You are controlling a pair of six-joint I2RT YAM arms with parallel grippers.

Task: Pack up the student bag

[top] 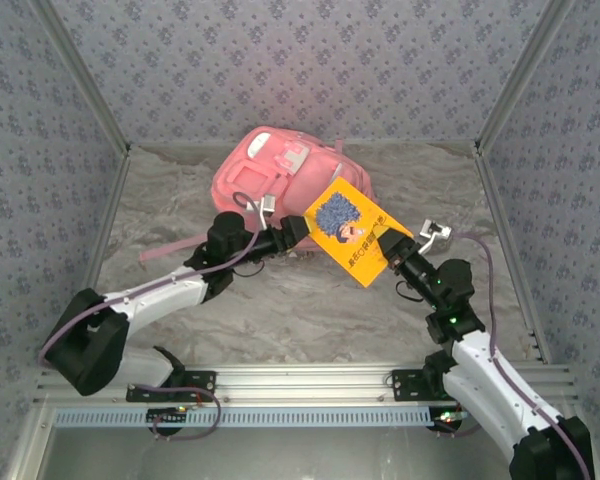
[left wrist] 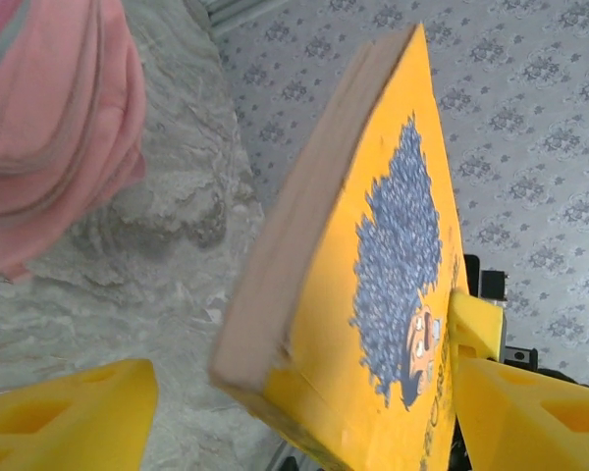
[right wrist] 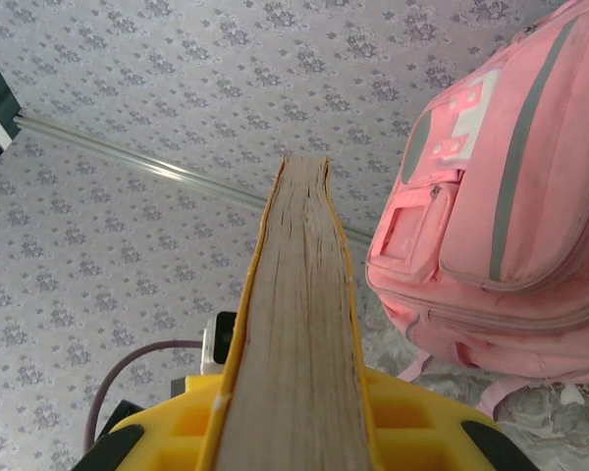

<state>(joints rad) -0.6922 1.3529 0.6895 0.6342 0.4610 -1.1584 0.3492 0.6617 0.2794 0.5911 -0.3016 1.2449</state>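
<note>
Book is clamped in the right gripper, the left gripper is spread open beside it, and the student bag is found at the book's ten o'clock.

Tilted yellow book (aloft) beside pink student bag

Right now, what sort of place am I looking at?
Probably a robot test booth: patterned wall panels enclose a marble-look tabletop, and the left arm and right arm are bolted to an aluminium rail at its near edge.
</note>
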